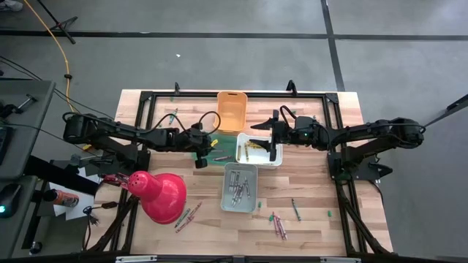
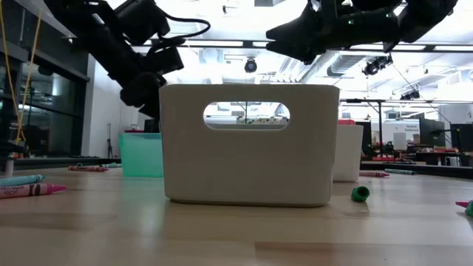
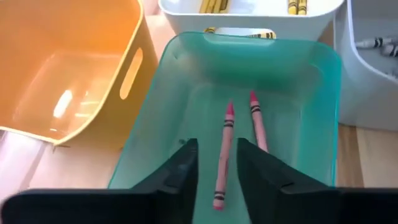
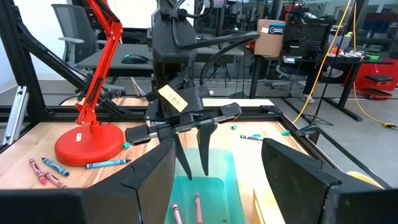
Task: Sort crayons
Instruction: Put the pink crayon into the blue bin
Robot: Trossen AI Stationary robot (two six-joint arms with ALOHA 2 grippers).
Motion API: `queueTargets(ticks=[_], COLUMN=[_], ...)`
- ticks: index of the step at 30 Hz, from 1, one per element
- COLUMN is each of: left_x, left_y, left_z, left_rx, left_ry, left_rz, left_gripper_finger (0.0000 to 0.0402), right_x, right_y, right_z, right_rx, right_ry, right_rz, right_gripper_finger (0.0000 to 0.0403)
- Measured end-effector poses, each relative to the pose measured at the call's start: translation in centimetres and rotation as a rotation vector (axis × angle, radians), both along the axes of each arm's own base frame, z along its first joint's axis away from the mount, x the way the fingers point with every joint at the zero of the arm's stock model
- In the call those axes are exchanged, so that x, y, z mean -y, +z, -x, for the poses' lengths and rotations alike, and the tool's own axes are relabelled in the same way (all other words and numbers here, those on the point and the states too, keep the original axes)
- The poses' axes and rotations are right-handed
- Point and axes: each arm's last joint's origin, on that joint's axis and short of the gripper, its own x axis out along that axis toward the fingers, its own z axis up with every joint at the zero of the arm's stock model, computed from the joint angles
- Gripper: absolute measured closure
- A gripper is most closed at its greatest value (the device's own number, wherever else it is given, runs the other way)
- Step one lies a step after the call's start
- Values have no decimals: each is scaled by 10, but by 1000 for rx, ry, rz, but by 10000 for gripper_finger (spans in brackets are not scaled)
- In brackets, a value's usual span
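My left gripper (image 3: 216,163) hangs parted over the teal bin (image 3: 311,112), two pink crayons (image 3: 222,155) inside; right gripper (image 4: 217,180) spread wide.

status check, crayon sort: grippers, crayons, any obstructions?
Left gripper open over teal bin, two pink crayons lying inside. Right gripper open, empty, above white bin. Loose crayons on table. Red lamp near-left; nothing blocking.
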Motion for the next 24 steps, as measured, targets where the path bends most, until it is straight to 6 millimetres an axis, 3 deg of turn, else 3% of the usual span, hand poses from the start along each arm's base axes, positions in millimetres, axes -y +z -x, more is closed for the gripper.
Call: queueTargets(ticks=[5,9,16,24], left_x=[0,1,1,-6], left_y=[3,26,50,47], left_z=[-1,-7,5,33], left_rx=[22,97,305,599], left_ry=[15,-43,-94,-96], left_rz=[15,-22,-58,-61], left_gripper_finger=[245,221,220,227], right_x=[0,0,0,0], right_y=[0,-1,-2,-3], right_z=[0,0,0,0], right_rx=[-2,-4,-16,-25], right_ry=[0,-1,-1,-2], right_rz=[-8,-12,-13,-29], right_gripper_finger=[169,169,169,169])
